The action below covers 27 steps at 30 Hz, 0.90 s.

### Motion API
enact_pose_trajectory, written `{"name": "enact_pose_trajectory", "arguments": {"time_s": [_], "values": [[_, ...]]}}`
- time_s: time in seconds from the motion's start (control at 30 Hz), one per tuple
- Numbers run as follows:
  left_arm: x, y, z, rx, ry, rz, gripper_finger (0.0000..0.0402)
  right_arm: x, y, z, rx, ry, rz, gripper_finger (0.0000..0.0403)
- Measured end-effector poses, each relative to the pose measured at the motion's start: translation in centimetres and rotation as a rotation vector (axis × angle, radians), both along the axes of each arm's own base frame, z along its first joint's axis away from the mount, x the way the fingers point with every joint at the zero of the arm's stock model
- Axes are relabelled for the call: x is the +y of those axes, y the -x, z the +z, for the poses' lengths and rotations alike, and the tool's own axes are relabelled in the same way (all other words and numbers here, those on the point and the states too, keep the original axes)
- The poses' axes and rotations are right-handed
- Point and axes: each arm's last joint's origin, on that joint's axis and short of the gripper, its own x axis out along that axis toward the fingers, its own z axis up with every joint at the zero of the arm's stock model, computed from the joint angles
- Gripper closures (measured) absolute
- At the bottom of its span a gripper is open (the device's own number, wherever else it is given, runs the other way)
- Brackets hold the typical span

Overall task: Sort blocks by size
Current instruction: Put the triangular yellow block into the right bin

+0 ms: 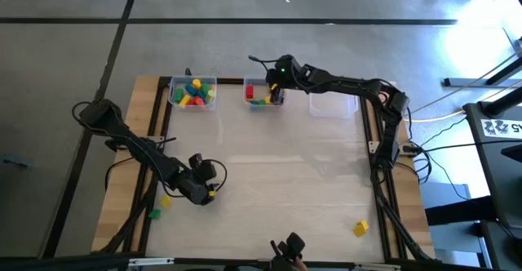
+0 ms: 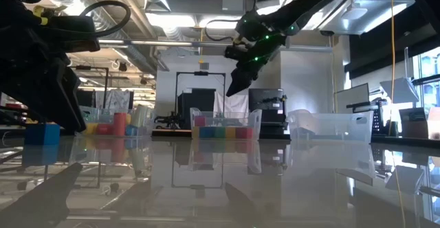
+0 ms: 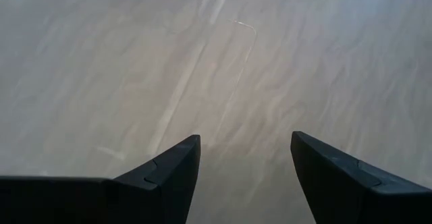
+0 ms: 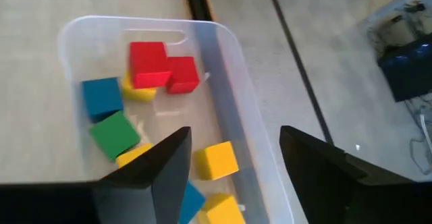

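My right gripper [image 4: 234, 135] hangs open above the middle clear bin [image 1: 263, 94] at the table's far edge. The blocks in that bin are red [image 4: 148, 63], blue [image 4: 101, 97], green [image 4: 113, 133] and yellow [image 4: 216, 160]; all but one red block lie on its floor, none between the fingers. The left bin [image 1: 192, 93] also holds mixed blocks. My left gripper [image 3: 246, 158] is open low over bare tabletop at the near left [image 1: 204, 191]. A blue cube [image 2: 42, 133] sits on the table beside that arm. Loose yellow [image 1: 165, 200] and green [image 1: 154, 214] blocks lie near the left edge.
A third clear bin [image 1: 333, 105], with nothing showing in it, stands to the right of the middle one. One yellow block [image 1: 360, 228] lies near the table's near right corner. The wide middle of the table [image 1: 285, 165] is bare.
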Motion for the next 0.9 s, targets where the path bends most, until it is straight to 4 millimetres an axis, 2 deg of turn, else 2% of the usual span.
{"name": "enact_pose_trajectory", "arguments": {"time_s": [0.1, 0.2, 0.5, 0.7, 0.9], "values": [[0.0, 0.0, 0.0, 0.0, 0.0, 0.0, 0.0174, 1.0, 0.2, 1.4, 0.022, -0.008, 0.039, 0.017], [0.0, 0.0, 0.0, 0.0, 0.0, 0.001, 0.0174, 3.0, 0.5, 3.9, 0.053, 0.001, 0.099, 0.0169], [0.0, 0.0, 0.0, -0.001, -0.001, -0.003, 0.0174, 12.0, 3.2, 10.0, 0.131, -0.05, 0.275, 0.0169], [0.0, 0.0, 0.0, -0.004, 0.001, -0.003, 0.0174, 17.8, 5.4, 11.9, 0.163, -0.117, 0.346, 0.0168], [-0.1, 0.1, 0.0, 0.004, -0.005, -0.007, 0.0174, 23.1, 7.0, 11.5, 0.283, -0.16, 0.397, 0.0168]]}}
